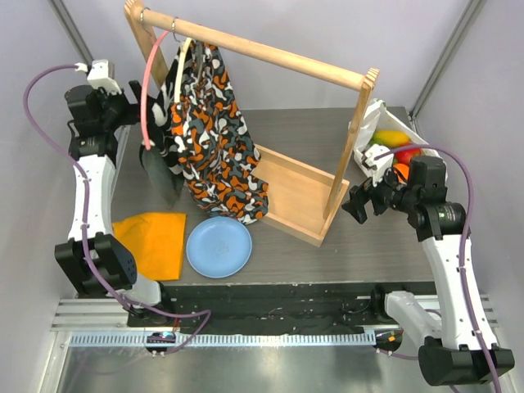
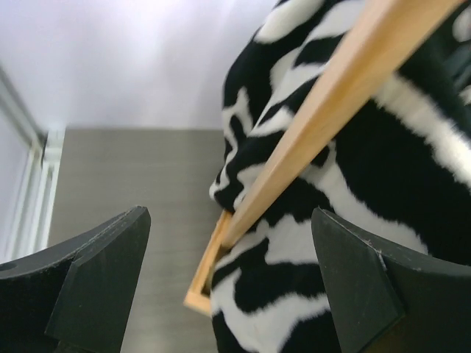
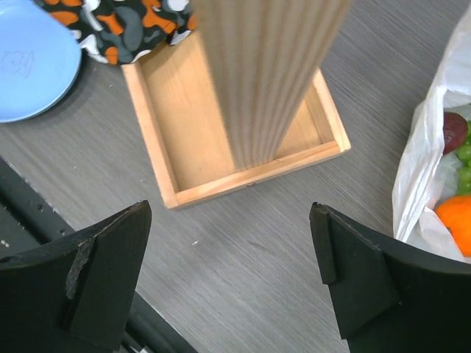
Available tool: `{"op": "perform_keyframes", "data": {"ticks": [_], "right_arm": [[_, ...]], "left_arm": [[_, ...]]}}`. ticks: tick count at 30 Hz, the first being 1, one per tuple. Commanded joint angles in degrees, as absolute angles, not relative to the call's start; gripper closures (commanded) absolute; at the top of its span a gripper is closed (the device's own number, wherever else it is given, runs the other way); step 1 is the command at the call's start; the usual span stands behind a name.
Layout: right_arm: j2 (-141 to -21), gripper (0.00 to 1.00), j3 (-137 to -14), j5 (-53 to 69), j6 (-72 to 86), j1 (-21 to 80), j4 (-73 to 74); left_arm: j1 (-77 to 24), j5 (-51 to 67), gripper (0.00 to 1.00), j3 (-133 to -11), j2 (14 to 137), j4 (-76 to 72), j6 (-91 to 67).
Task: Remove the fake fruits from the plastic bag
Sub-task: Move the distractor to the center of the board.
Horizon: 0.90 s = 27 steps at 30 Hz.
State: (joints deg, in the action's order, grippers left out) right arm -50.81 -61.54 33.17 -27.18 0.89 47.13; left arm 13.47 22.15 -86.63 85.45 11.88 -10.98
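The plastic bag lies open at the table's far right. Fake fruits show inside it: a yellow-red mango, a red apple and an orange. The right wrist view shows the bag's edge with a purple plum, green grapes and the orange. My right gripper is open and empty, above the bare table just left of the bag. My left gripper is open and empty, raised at the far left by the hanging clothes.
A wooden clothes rack with a tray base spans the middle. It holds an orange-black patterned garment and a black-white one. A light-blue plate and a folded orange cloth lie at the front left.
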Motion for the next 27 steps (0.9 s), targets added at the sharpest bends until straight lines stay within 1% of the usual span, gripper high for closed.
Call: {"op": "perform_keyframes", "data": {"ticks": [1, 4, 5, 11, 13, 14, 16, 18, 19, 21, 23, 27], "right_arm": [[-47.21, 0.03, -65.13, 36.56, -30.76, 1.67, 51.24], [-45.97, 0.02, -64.87, 39.19, -28.75, 1.76, 49.49], [-46.58, 0.03, -64.60, 39.63, -27.96, 1.84, 48.87], [-50.62, 0.04, -65.48, 37.71, -23.65, 3.86, 40.62], [-52.38, 0.04, -65.39, 36.05, -21.72, 5.96, 35.98], [-52.99, 0.05, -65.39, 35.08, -20.93, 6.93, 34.38], [-55.54, 0.05, -65.39, 33.15, -18.11, 10.43, 29.39], [-57.73, 0.07, -65.83, 27.71, -15.40, 12.73, 25.86], [-60.01, 0.09, -66.00, 26.21, -14.86, 13.18, 22.45], [-62.30, 0.09, -67.41, 23.48, -14.15, 13.54, 19.61], [-66.78, 0.10, -69.94, 22.15, -13.97, 13.71, 16.97], [-73.20, 0.10, -73.12, 22.32, -14.33, 14.32, 12.66]], "left_arm": [[12.84, 29.00, 0.03, -90.53, 86.57, 6.78, -3.37], [10.64, 27.34, 0.00, -91.40, 88.24, 1.08, -0.97], [9.33, 26.99, 0.00, -92.54, 90.59, 0.27, -0.53], [5.37, 26.63, 0.00, -105.37, 100.01, 0.44, 1.13], [3.88, 23.48, 0.00, -109.05, 103.44, 1.05, 1.14], [3.52, 21.29, 0.02, -109.94, 104.32, 0.97, 1.06], [3.25, 13.22, 0.03, -110.91, 106.17, 0.27, 0.27], [3.25, 6.36, 0.06, -110.83, 106.61, -1.04, 0.35], [3.43, -0.37, 0.07, -110.83, 106.61, -1.75, 0.35], [3.86, -6.56, 0.06, -110.83, 106.44, -2.37, 1.05], [5.87, -9.48, 0.07, -111.00, 105.82, -3.16, 0.53], [9.22, -10.37, 0.06, -111.36, 104.68, -2.99, -2.02]]}}
